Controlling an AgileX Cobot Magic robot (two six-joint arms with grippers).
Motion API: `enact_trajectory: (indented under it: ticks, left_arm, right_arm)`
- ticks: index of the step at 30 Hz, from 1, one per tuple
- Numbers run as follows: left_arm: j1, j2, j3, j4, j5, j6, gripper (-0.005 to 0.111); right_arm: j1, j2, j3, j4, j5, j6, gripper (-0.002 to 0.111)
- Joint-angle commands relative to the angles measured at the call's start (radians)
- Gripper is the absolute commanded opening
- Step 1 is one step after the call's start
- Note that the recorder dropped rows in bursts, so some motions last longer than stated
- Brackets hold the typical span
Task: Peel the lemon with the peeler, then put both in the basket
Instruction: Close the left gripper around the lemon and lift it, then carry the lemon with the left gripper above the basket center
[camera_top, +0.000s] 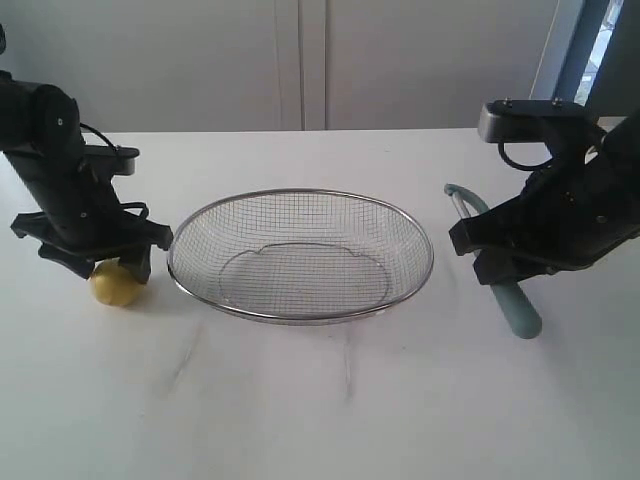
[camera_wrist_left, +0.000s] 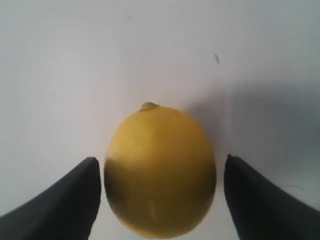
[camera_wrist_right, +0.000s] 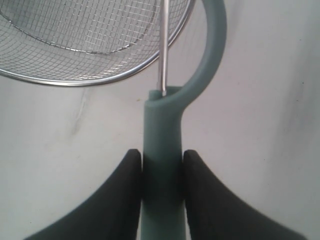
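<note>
Though well apart, lemon (camera_top: 115, 286) and peeler (camera_top: 516, 310), basket (camera_top: 402, 236) between them.

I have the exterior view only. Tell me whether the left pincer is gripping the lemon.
Observer: No. The left pincer is open; a gap shows between each finger and the lemon.
Operator: Report the right pincer.
Observer: The right pincer is shut on the peeler, both fingers pressed against its handle.
Operator: Give me the lemon's stem end.
Observer: Its green stem nub points away from the pincer.
</note>
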Motion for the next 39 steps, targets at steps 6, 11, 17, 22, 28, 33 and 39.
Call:
enact_trajectory:
  ticks: [6,11,17,22,28,33,39]
  left_arm:
    - [-0.001,0.053,-0.001,0.001,-0.004,-0.001,0.072]
    - [-0.001,0.051,-0.001,0.001,0.014,-0.001,0.033]
    - [-0.001,0.041,-0.001,0.024,0.055,0.027,0.0]
    - [-0.001,0.004,-0.001,0.086,0.09,0.027,0.0]
    - [-0.001,-0.065,-0.001,0.113,0.132,0.032,0.0]
    - [-0.001,-0.127,-0.001,0.113,0.161,0.063,0.0]
    - [-0.001,-0.215,-0.001,0.034,0.189,0.191,0.0]
  right_arm:
    - [-0.004,-0.011,-0.003,0.002,-0.014,-0.01,0.0]
    - [-0.004,-0.011,-0.003,0.002,-0.014,-0.01,0.0]
    - [-0.004,-0.011,-0.003,0.002,-0.014,-0.014,0.0]
    - [-0.004,-0.011,-0.003,0.002,-0.019,-0.014,0.0]
    - [-0.004,-0.011,-0.003,0.002,-0.022,-0.019,0.0]
    - [-0.004,-0.011,-0.003,0.002,-0.022,-0.027,0.0]
    - [-0.004,-0.011,-0.003,0.014,-0.022,-0.042,0.0]
